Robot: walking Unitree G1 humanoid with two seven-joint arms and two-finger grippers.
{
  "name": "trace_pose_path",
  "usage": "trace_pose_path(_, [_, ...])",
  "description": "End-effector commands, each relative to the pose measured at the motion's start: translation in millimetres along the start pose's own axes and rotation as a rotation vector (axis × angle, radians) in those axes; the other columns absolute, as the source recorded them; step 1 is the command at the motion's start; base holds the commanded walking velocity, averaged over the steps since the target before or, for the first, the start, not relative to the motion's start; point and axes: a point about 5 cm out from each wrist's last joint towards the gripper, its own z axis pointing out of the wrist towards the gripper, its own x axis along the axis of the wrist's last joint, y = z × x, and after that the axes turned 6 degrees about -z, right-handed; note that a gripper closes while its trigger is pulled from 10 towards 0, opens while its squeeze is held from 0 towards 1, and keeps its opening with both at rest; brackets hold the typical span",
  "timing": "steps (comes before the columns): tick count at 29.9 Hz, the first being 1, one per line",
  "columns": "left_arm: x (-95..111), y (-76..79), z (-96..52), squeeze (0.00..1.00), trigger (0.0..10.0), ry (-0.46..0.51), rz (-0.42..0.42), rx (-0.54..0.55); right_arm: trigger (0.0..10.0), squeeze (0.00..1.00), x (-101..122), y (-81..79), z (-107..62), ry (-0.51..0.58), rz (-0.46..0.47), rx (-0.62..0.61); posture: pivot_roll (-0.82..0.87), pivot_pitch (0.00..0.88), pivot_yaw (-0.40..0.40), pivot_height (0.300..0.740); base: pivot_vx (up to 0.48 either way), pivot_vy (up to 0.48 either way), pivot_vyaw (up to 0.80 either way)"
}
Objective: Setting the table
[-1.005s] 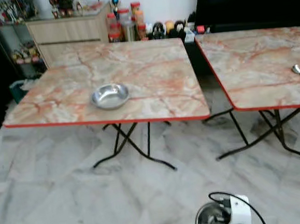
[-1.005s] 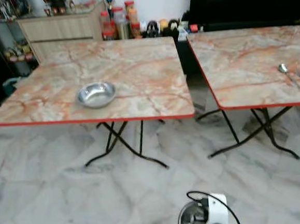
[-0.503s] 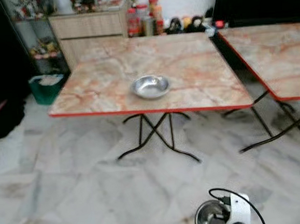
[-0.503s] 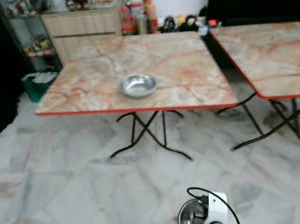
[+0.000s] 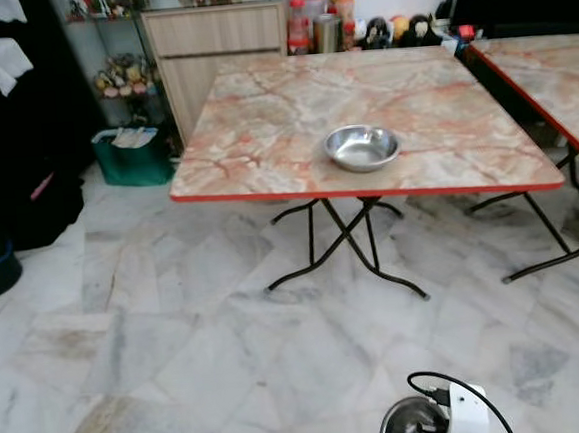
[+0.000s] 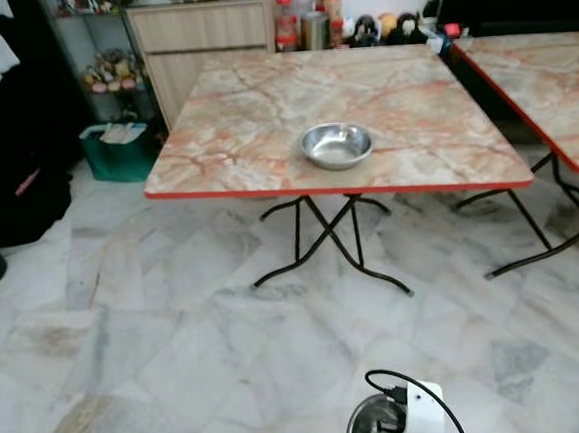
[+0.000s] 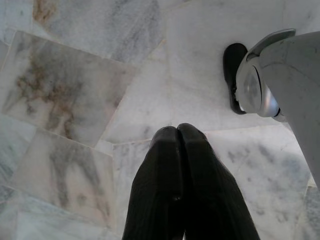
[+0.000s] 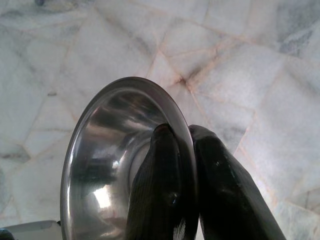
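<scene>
Marble floor [image 5: 180,355] runs up to a folding table [image 5: 263,128] w/ a pink marble-look top and red edge; a second table [image 5: 559,75] of the same kind stands just beside it on the right. One steel bowl [image 5: 361,147] already sits upright on the near table, towards its front edge and about midway between left and right, prob. marking one place setting.

Right gripper [image 8: 182,165] is low, over the floor, well apart from the table. Its two fingers pinch the rim of a second bowl [image 8: 107,165], one finger inside, one outside, so the bowl hangs tilted on edge. A rim pinch looks like the only hold two thin fingers get on a shallow, slippery dish; fine for carrying empty, but it could swing or slip if jolted.

Left gripper [image 7: 177,175] hangs idle, fingers pressed together w/ nothing between, pointing at the floor next to the robot's own foot [image 7: 235,75].

Judgement: carry stage, robot not yet at the table. Next job is prob. to get close, lift the bowl above the top and level it at a free spot, apart from the first bowl.

Cabinet [image 5: 221,41] w/ jars [image 5: 319,19] stands behind, green bin [image 5: 134,153] beside it.
</scene>
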Motion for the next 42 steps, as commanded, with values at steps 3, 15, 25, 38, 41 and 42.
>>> trace_pose_path(3, [5, 2.7, 0.4, 0.00, 10.0, 0.021, -0.016, -0.006, 10.0, 0.00, 6, 1.0, 0.7, 0.028, -0.005, -0.001, -0.07, 0.030, 0.020, 0.740, 0.000, 0.000, 0.00])
trace_pose_path(15, [27, 6.3, 1.8, 0.00, 10.0, 0.085, 0.014, -0.020, 10.0, 0.00, 12, -2.6, 1.8, 0.046, -0.030, 0.015, -0.08, 0.004, 0.023, 0.740, 0.189, 0.000, 0.00])
trace_pose_path(25, [40, 13.0, 2.0, 0.00, 10.0, 0.120, 0.029, -0.030, 10.0, 0.00, 10, 2.1, 1.5, 0.038, -0.021, 0.004, -0.08, 0.000, 0.025, 0.740, 0.253, 0.000, 0.00])
trace_pose_path(38, [53, 19.8, 1.8, 0.00, 10.0, 0.149, 0.033, -0.036, 10.0, 0.00, 11, 5.1, 1.6, 0.044, -0.013, -0.001, -0.08, 0.000, 0.020, 0.740, 0.273, 0.000, 0.00])
trace_pose_path(41, [55, 19.0, 1.6, 0.00, 10.0, 0.158, 0.013, -0.030, 10.0, 0.00, 11, 4.3, 1.5, 0.042, -0.006, 0.000, -0.07, 0.013, 0.019, 0.740, 0.320, 0.000, 0.00])
trace_pose_path(42, [55, 18.1, 1.6, 0.00, 10.0, 0.157, 0.011, -0.028, 10.0, 0.00, 10, 3.9, 1.4, 0.041, -0.005, 0.000, -0.07, 0.018, 0.021, 0.740, 0.322, 0.000, 0.00])
